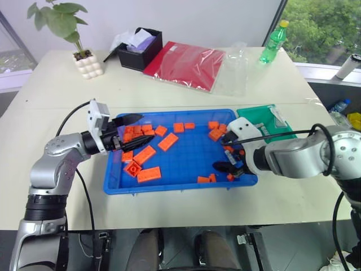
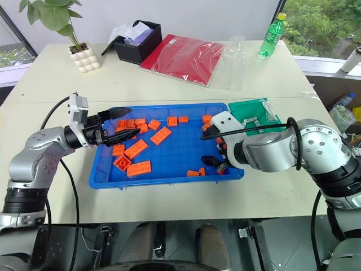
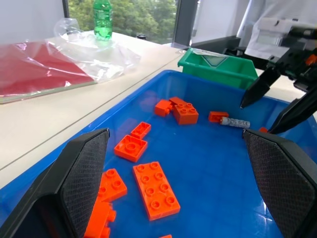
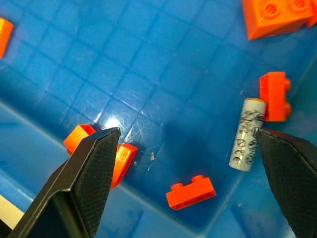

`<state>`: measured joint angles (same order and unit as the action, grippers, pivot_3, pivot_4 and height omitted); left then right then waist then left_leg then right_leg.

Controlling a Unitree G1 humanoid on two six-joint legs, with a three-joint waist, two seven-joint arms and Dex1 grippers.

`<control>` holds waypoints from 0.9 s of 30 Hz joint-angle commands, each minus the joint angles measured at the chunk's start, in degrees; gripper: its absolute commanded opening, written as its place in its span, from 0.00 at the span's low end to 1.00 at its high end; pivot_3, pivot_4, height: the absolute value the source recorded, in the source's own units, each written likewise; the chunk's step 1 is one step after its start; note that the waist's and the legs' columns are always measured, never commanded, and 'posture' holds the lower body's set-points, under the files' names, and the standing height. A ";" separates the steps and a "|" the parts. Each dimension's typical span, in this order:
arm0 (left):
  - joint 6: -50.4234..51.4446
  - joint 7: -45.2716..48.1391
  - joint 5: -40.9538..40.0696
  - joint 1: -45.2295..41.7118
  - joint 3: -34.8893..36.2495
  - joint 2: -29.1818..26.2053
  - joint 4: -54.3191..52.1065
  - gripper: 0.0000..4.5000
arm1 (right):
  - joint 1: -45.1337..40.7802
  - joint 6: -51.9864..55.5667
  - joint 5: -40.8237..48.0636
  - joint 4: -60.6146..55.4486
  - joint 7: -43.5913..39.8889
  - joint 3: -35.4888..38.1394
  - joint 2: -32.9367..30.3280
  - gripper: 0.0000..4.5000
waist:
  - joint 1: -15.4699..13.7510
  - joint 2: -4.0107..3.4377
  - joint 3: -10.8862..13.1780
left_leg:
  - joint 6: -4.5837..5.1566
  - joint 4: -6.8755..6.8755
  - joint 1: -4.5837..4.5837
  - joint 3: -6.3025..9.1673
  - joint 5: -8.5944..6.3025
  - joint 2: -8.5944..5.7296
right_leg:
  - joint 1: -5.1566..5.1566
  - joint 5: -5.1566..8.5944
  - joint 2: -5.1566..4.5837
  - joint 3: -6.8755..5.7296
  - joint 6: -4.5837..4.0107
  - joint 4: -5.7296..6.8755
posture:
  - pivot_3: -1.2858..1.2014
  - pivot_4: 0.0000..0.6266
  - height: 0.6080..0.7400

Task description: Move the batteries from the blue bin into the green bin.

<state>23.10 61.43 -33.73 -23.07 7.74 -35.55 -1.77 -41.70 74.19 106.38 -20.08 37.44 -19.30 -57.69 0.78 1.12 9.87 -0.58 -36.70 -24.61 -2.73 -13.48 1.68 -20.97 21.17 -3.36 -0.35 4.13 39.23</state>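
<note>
Right claw point(image 4: 183, 163) wide open, empty, over the right end of the shallow bright-blue plastic bin point(image 1: 169, 183). Slim silvery-grey cylindrical battery point(image 4: 246, 135) lies flat there beside a small orange brick point(image 4: 275, 96). Likely light, stiff, slick, rolls; pinch mid-length. Left claw point(image 3: 178, 188) open, empty.

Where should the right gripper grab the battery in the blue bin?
Mid-body, from above, fingers across its width. The battery lies flat on the blue bin floor, and an orange brick crowds one end, so the round middle is freest for the open right gripper.
</note>
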 commanded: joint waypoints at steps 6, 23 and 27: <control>-0.18 -2.41 -1.94 0.29 1.50 0.46 -6.64 1.00 | 2.03 -0.32 -5.09 -0.18 1.99 -1.38 -0.12 0.99 | -0.17 0.00 0.00 | 0.08 -0.28 -0.17 0.06 -0.05 0.00 | 0.03 -0.07 -0.01 -0.01 0.12 -0.04 | 0.52 0.24 1.00; 0.97 -5.53 -3.91 1.58 1.47 1.11 -10.27 1.00 | 2.69 3.49 -19.13 2.19 5.75 0.95 6.87 0.99 | -0.15 0.00 0.00 | 0.10 -0.39 -0.36 0.09 -0.06 -0.03 | -0.07 -0.12 0.00 -0.01 0.22 -0.09 | 0.52 0.24 1.00; 0.99 -5.74 -4.15 1.62 1.15 1.17 -10.28 1.00 | 0.32 5.17 -25.55 0.55 3.23 1.81 8.03 0.99 | -0.18 0.00 0.00 | 0.10 -0.39 -0.39 0.09 -0.06 -0.03 | -0.10 -0.12 -0.01 -0.01 0.22 -0.08 | 0.52 0.24 1.00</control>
<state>24.40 55.90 -36.88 -21.00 7.93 -34.55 -9.85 -39.63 78.41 84.59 -18.55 41.15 -19.78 -49.67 0.60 1.12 9.87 -0.47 -37.09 -25.05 -2.65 -13.54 1.65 -21.14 21.05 -3.36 -0.37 4.35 39.14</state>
